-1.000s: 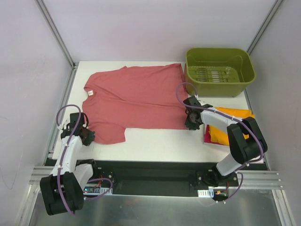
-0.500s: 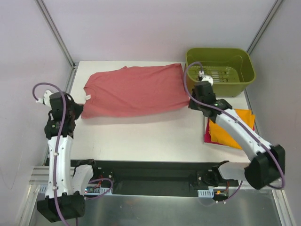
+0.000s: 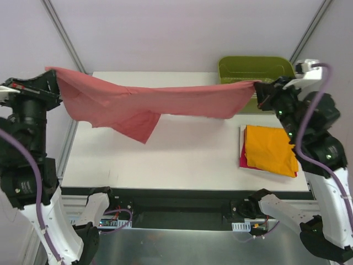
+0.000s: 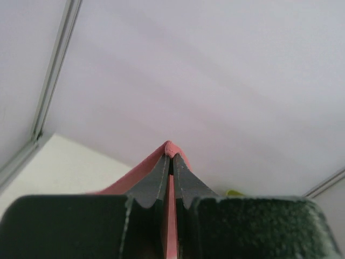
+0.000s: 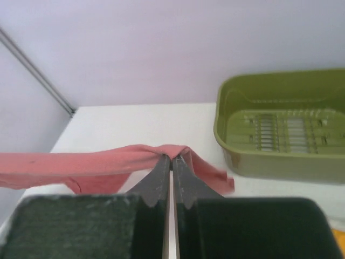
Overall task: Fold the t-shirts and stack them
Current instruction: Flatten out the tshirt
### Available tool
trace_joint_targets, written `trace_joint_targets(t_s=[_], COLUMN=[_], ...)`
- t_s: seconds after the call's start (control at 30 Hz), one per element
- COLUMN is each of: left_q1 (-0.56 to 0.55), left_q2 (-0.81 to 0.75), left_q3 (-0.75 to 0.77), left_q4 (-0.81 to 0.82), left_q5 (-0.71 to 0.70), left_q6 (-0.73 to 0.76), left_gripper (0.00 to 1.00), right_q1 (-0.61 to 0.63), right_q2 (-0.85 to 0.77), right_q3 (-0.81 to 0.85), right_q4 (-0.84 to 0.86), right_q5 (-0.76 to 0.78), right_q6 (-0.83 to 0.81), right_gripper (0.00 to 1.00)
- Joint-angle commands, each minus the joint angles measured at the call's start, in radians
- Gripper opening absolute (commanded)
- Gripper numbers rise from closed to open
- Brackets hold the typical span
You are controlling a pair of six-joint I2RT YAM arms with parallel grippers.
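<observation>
While the left tool and right tool pinch ends of the salmon t-shirt above the surface, folding looks underway, needing matched lowering.

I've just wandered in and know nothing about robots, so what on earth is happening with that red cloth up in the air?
The robot holds a dusty-red cloth t-shirt stretched out in the air above the white table. Its left gripper is pinched shut on one end and its right gripper on the other, and a loose part of the shirt hangs down between them. On the table's right side a folded bright orange t-shirt lies on a magenta-pink one, near a green plastic tub.
</observation>
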Motion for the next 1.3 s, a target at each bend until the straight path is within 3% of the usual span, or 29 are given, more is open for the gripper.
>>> trace_joint_targets(t_s=[0.0, 0.2, 0.4, 0.57, 0.7, 0.77, 0.87, 1.0, 1.13, 1.27], left_q1=[0.004, 0.004, 0.004, 0.005, 0.004, 0.004, 0.005, 0.002, -0.003, -0.007], left_q2=[0.035, 0.075, 0.101, 0.153, 0.205, 0.248, 0.328, 0.495, 0.719, 0.967], left_q3=[0.234, 0.481, 0.55, 0.392, 0.119, 0.012, -0.215, -0.424, -0.423, -0.36], left_q4=[0.05, 0.049, 0.073, 0.158, 0.274, 0.363, 0.522, 0.674, 0.705, 0.701], left_q5=[0.069, 0.088, 0.039, 0.123, 0.218, 0.221, 0.212, 0.264, 0.333, 0.37], left_q6=[0.126, 0.171, 0.197, 0.202, 0.208, 0.217, 0.249, 0.281, 0.292, 0.295], left_gripper=[0.0, 0.0, 0.0, 0.0, 0.0, 0.03, 0.04, 0.03, 0.0, 0.0], right_q1=[0.002, 0.002, 0.0, 0.002, 0.002, -0.001, -0.015, -0.051, -0.067, -0.072], right_q2=[-0.047, -0.047, -0.064, -0.025, 0.039, 0.123, 0.272, 0.525, 0.833, 1.005], right_q3=[0.174, 0.401, 0.418, 0.336, 0.124, 0.008, -0.103, -0.102, -0.002, 0.108], right_q4=[-0.089, -0.245, -0.251, -0.231, -0.063, 0.001, 0.139, 0.198, 0.235, 0.212], right_q5=[-0.106, -0.219, -0.215, -0.077, 0.108, 0.191, 0.181, 0.166, 0.162, 0.153], right_q6=[-0.064, -0.081, -0.086, -0.118, -0.143, -0.141, -0.114, -0.045, -0.041, -0.04], right_gripper=[0.01, 0.0, 0.01, 0.01, 0.01, 0.0, 0.01, 0.01, 0.0, 0.01])
